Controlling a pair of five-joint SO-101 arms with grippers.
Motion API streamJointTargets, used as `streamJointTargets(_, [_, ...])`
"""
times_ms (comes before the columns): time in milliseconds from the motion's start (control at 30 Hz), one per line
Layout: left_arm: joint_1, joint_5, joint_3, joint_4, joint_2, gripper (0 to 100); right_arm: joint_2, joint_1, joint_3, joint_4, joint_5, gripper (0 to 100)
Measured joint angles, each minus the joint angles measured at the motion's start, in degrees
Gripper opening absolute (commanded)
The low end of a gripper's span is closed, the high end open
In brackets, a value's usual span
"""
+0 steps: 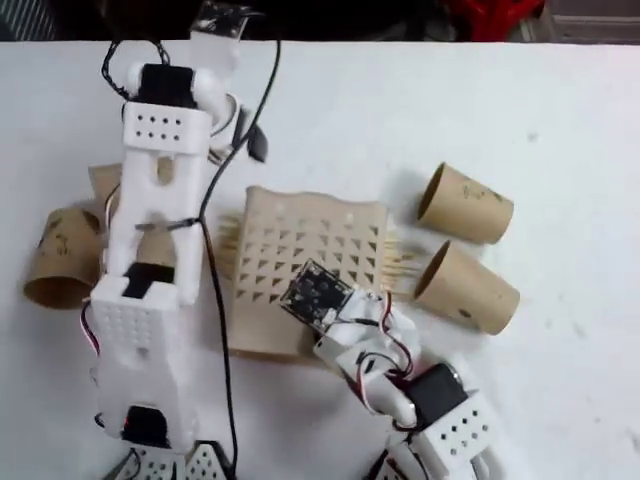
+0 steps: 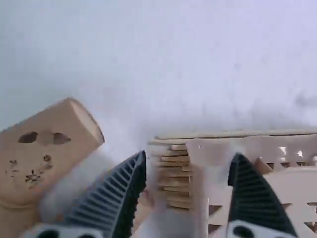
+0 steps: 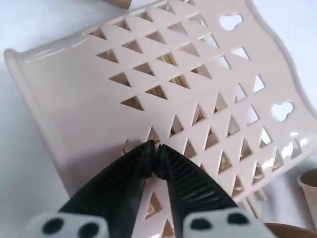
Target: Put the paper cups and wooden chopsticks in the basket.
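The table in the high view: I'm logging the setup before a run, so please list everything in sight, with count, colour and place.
paper cups: at least four, brown, on their sides; two right of the basket, the second nearer the arms; at least two left of it, partly under an arm.
wooden chopsticks: a bundle, count unclear, pale wood, under the basket with ends sticking out.
basket: one, beige with triangular holes, mid-table, a lattice face up.
table: one, white.
arms: two, white, left over the left cups, right by the basket's near edge.
left claw: black, open, between a cup and the basket.
right claw: black, shut, tips at the basket's lattice.
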Motion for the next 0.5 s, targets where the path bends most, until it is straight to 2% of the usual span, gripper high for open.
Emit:
streamJointTargets(133, [0.3, 3.1, 4.1, -0.1, 0.0, 30, -9.8, -0.1, 2.3, 5.1, 0.5, 1.6])
streamJointTargets(333, [0.2, 5.8, 9.8, -2.5, 1.0, 30, -27.4, -0.1, 7.8, 12.3, 6.0, 1.6])
streamJointTargets(500, [0.6, 6.9, 9.8, -3.3, 6.2, 30, -28.6, -0.1, 8.7, 13.5, 11.2, 1.6])
